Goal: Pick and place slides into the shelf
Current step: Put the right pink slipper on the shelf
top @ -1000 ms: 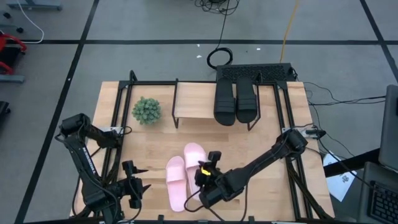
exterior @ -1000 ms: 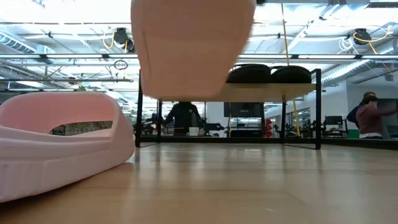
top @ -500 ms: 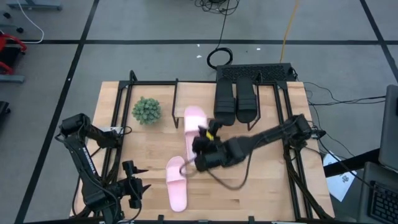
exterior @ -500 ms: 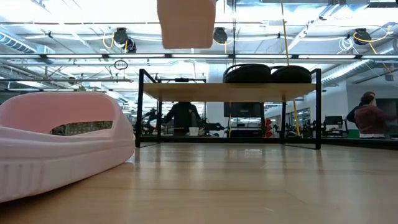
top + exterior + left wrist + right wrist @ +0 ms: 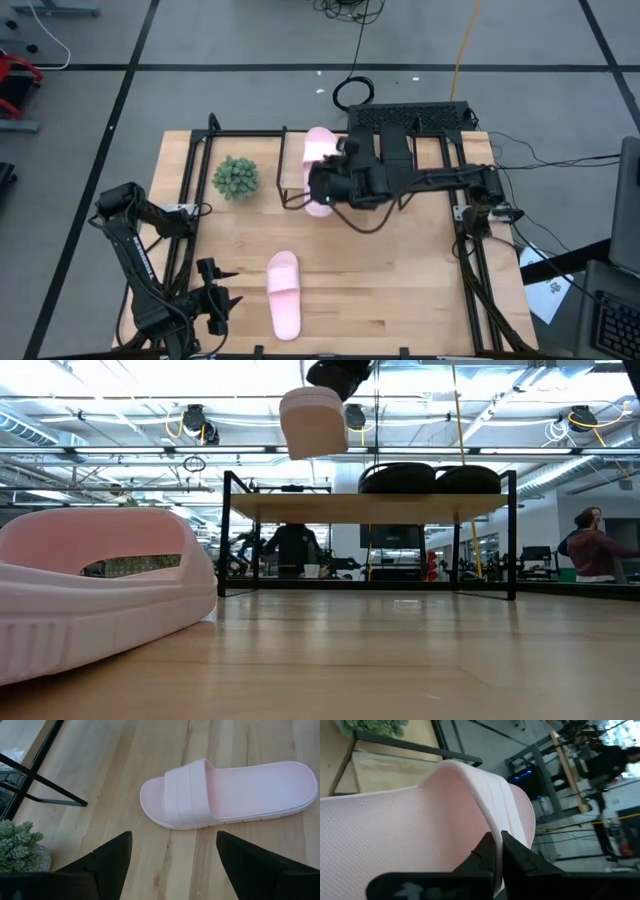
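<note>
While the high view laid out the whole table (image 5: 420,300), only the low view showed that the carried pink slide (image 5: 313,422) hung clear above the shelf (image 5: 300,506), its sole end toward the camera. The right gripper (image 5: 322,190), reaching over the shelf's left-middle section, was clenched on that slide; the right wrist view alone showed its two dark fingers (image 5: 485,855) pinched together on the edge of the wide pink strap, with the textured footbed filling the lower left of the frame. Shelf contents: the black pair (image 5: 380,160), side by side on the right part of the light wood top board, seen in the low view as two dark rounded shapes (image 5: 432,479). The left part of the board was bare wood. The second pink slide (image 5: 283,293) lay flat on the table near its front edge, well apart from the shelf; the left wrist view showed it sole-down, strap ribbed, footbed smooth. The left gripper (image 5: 212,300) waited at the table's front left corner, fingers (image 5: 107,857) spread and released. A small potted plant (image 5: 236,177) stood just left of the shelf.
</note>
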Action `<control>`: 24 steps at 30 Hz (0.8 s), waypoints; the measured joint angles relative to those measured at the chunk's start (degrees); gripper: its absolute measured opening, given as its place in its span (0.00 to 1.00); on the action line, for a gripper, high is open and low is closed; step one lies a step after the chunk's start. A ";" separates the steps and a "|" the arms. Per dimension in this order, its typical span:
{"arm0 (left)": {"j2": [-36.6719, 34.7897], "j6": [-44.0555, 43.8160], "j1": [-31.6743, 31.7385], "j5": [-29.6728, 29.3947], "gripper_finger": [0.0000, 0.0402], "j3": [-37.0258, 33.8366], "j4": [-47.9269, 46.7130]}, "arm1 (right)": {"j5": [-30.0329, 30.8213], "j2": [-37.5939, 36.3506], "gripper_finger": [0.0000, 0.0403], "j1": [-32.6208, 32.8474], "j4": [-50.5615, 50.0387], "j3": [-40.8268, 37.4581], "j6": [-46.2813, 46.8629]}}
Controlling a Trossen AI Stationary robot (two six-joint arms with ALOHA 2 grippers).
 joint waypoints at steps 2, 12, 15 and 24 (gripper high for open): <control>0.00 0.00 0.01 -0.14 0.73 0.00 0.02 | -2.55 -0.16 0.00 -1.77 1.25 0.00 -1.11; 0.00 -0.02 0.08 -0.16 0.73 0.00 -0.01 | -6.65 -0.14 0.00 -7.07 1.99 -0.54 -3.01; 0.00 -0.02 0.07 -0.18 0.73 0.00 -0.01 | -8.75 -0.16 0.00 -8.05 4.01 -2.73 -3.51; 0.00 -0.02 0.13 -0.21 0.73 0.00 -0.03 | -8.88 -0.05 0.00 -9.62 8.11 -9.35 -4.63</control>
